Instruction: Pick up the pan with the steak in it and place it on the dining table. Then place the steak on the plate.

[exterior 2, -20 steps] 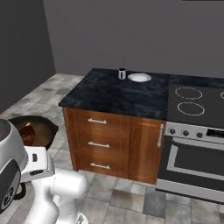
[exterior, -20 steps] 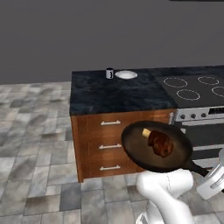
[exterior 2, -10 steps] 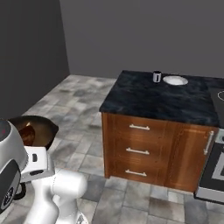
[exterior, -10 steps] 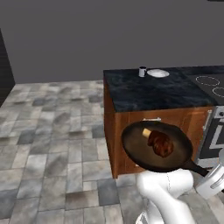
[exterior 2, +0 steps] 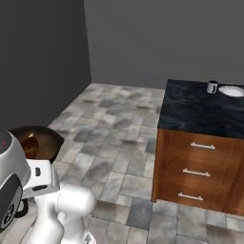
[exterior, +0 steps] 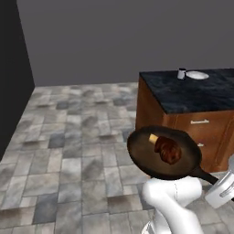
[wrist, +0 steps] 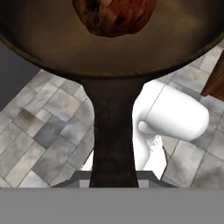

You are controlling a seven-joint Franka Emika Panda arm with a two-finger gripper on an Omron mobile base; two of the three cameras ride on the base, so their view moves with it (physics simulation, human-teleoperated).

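A floor [exterior: 68, 137] of mottled grey stone tiles is seen across the room, bounded by a plain grey back wall [exterior: 114, 36] and a darker wall [exterior 2: 38, 62] on the left. The dining table [exterior: 201, 93], a block with a dark marbled stone tabletop over a brown wooden base, is seen at the right of both base views; three drawers [exterior 2: 202, 171] with pale bar handles are set in the wooden face shown in the right base view.

The pan [exterior: 163, 153], round, shallow and dark brown, is held up in the air over the floor, in front of the table's near corner and apart from it, above the white arm [exterior: 176, 201]. Its long black handle [wrist: 114, 144] is seen in the hand view running straight down to the bottom edge, where it is clamped by the jaws, closed tight on it; the finger tips themselves are hidden behind the handle. In the right base view the pan is partly hidden by the arm at the left edge.

The plate [exterior: 197, 75], small, round and white, lies at the far end of the tabletop, with a small dark-and-white cup [exterior: 182, 73] just beside it on its left.

The steak [exterior: 168, 150], a lumpy reddish-brown piece, lies inside the pan near its middle, and a tiny yellowish bit [exterior: 153, 138] lies beside it toward the far rim.
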